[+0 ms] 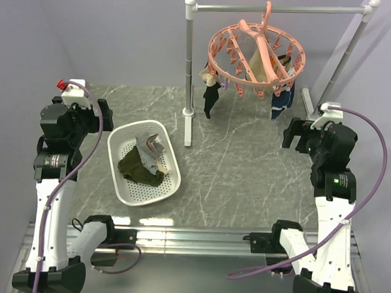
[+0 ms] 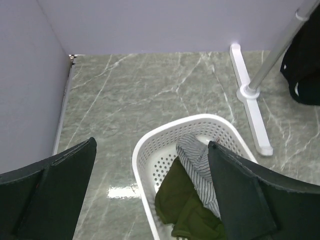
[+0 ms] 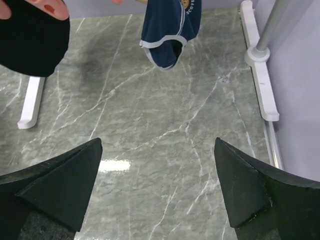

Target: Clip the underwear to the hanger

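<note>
The pick-up step is in hand but not begun: the underwear point(image 1: 148, 150) lies in the basket point(image 1: 113, 158) at 8 o'clock on the table point(image 1: 246, 174), draped over an olive garment point(image 1: 135, 171); the hanger point(image 1: 268, 59) hangs from the rail point(image 1: 284, 8) at 1 o'clock, well apart; the left gripper point(image 2: 151, 145) hovers above the basket, released and empty; the right gripper point(image 3: 157, 142) is likewise released, over bare table near 3 o'clock. Next, I judge, the left must drop toward the basket's 1 o'clock side and pinch the striped cloth alone, leaving the olive piece behind.
</note>
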`<move>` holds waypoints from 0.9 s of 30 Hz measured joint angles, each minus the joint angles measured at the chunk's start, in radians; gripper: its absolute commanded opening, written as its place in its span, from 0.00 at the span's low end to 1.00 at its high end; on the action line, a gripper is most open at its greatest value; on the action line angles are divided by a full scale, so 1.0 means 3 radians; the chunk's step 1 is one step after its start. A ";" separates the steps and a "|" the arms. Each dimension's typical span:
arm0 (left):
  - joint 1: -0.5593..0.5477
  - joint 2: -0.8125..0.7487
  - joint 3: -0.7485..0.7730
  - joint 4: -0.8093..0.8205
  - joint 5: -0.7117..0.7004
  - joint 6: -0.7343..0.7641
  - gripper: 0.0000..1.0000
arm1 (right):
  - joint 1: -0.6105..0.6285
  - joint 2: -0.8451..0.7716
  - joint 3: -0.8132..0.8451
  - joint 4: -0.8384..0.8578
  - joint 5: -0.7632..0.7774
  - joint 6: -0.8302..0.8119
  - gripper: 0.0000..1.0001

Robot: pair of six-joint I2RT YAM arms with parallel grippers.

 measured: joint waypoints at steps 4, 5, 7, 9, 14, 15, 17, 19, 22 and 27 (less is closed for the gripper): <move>0.0000 0.0103 0.0017 -0.0149 0.0270 0.0239 0.99 | -0.0004 0.0003 0.0000 -0.0022 -0.0154 -0.0013 0.99; -0.0001 0.0139 0.0020 -0.0189 0.0350 0.0266 0.99 | -0.0004 0.0003 0.0000 -0.0029 -0.0181 -0.0014 0.99; -0.0009 0.0256 0.0031 -0.0300 0.0552 0.0324 0.99 | -0.0004 0.0003 0.0000 -0.0050 -0.0270 -0.0025 0.99; -0.0031 0.0370 0.0024 -0.0390 0.0689 0.0334 0.99 | -0.0004 0.0003 0.0000 -0.0067 -0.0342 -0.0037 1.00; -0.0278 0.0460 -0.0205 -0.0384 0.0642 0.0258 0.99 | -0.0004 0.0017 0.0000 -0.0083 -0.0474 -0.0071 1.00; -0.0388 0.0472 -0.0278 -0.0354 0.0570 0.0219 0.99 | -0.0004 0.0031 0.0000 -0.0083 -0.0486 -0.0081 1.00; -0.0589 0.0519 -0.0418 -0.0280 0.0393 0.0137 0.95 | -0.0004 0.0065 0.0000 -0.0083 -0.0507 -0.0098 1.00; -0.0774 0.0603 -0.0543 -0.0197 0.0230 0.0069 0.91 | -0.0005 0.0106 0.0000 -0.0083 -0.0537 -0.0103 1.00; -0.1015 0.0819 -0.0675 -0.0085 0.0013 -0.0032 0.88 | -0.0005 0.0155 0.0000 -0.0094 -0.0584 -0.0114 1.00; -0.1326 0.1186 -0.0717 0.0076 -0.0242 -0.0230 0.83 | -0.0005 0.0178 0.0000 -0.0111 -0.0614 -0.0140 1.00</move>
